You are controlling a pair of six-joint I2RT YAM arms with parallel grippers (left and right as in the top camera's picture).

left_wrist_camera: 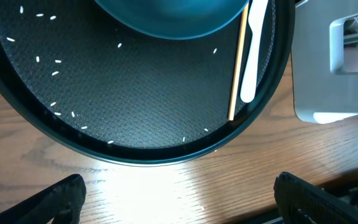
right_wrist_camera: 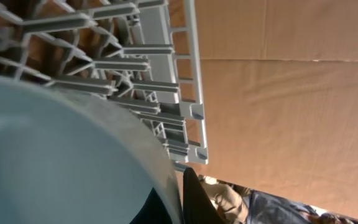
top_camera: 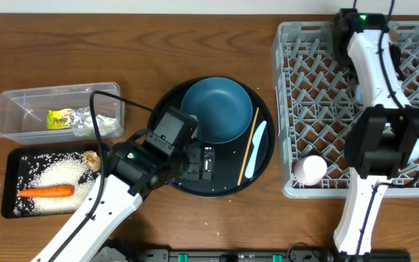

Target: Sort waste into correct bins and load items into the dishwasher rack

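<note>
Right gripper tight on light-blue cup rim (dishwasher rack just behind)

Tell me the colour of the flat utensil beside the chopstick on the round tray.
Pale blue; the flat utensil shows best in the overhead view.

Dark-blue bowl mostly beyond top edge.

Grained wooden table, matt plastic dishwasher rack
</note>
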